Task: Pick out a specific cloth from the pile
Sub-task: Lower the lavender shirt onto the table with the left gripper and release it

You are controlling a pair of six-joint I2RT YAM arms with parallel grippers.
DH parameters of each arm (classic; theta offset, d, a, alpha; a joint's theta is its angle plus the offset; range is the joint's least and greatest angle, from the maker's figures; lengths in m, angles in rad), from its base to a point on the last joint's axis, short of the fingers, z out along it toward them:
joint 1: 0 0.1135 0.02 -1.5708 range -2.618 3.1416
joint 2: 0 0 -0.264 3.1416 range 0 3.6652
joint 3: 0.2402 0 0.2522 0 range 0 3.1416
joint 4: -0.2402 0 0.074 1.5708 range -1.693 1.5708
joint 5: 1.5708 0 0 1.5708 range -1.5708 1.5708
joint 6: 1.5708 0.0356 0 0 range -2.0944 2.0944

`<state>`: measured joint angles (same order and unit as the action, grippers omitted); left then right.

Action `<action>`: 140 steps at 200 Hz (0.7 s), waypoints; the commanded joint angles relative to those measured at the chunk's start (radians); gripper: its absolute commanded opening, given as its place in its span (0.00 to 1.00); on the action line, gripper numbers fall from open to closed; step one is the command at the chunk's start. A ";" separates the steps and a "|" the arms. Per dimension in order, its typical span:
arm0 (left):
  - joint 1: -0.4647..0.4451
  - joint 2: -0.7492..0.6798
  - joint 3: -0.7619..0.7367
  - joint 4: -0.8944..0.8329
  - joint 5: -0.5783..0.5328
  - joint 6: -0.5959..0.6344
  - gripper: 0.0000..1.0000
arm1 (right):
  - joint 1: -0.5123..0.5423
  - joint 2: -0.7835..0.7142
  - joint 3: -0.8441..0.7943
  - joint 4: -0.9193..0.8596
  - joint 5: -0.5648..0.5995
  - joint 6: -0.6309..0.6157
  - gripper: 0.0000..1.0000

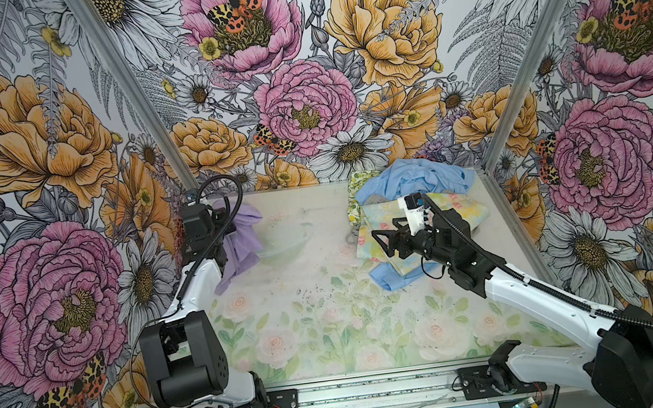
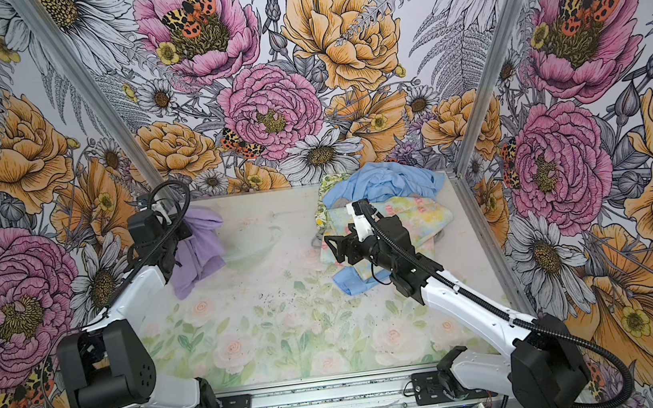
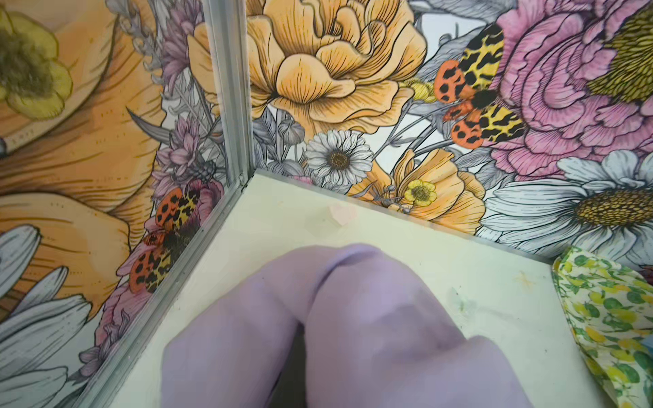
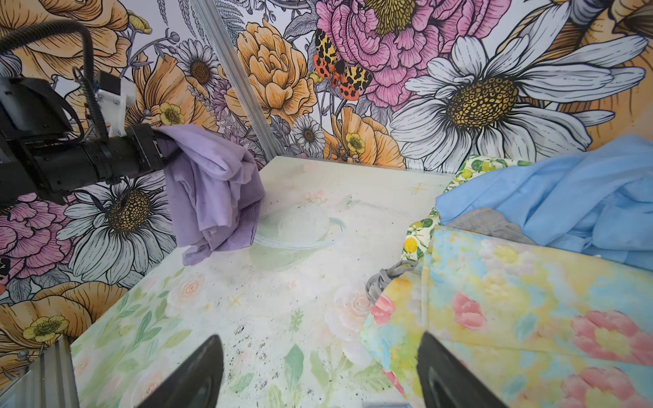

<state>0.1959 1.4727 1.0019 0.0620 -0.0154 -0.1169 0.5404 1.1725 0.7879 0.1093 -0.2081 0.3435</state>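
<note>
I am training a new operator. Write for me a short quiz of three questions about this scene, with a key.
1. True or false: the left gripper is shut on the lilac cloth, apart from the pile.
2. The right gripper is: A) open and empty, over the pile's edge; B) shut on the lilac cloth; C) out of view.
3. Fill in: the pale shape on the table beside the lilac cloth is part of a printed ____.
Key: 1 true; 2 A; 3 pattern.
</note>
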 commanded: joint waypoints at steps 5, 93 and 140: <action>0.029 -0.020 -0.038 0.140 0.006 -0.066 0.00 | 0.009 -0.034 -0.027 0.031 -0.007 0.005 0.86; 0.071 0.171 0.033 -0.160 -0.032 -0.209 0.00 | 0.009 -0.076 -0.085 0.031 0.015 0.018 0.86; 0.070 0.282 0.120 -0.382 -0.070 -0.189 0.00 | 0.009 -0.077 -0.110 0.038 0.041 0.014 0.86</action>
<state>0.2588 1.7187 1.0706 -0.1707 -0.0463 -0.3119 0.5404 1.1126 0.6941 0.1181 -0.1959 0.3500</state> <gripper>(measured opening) 0.067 0.864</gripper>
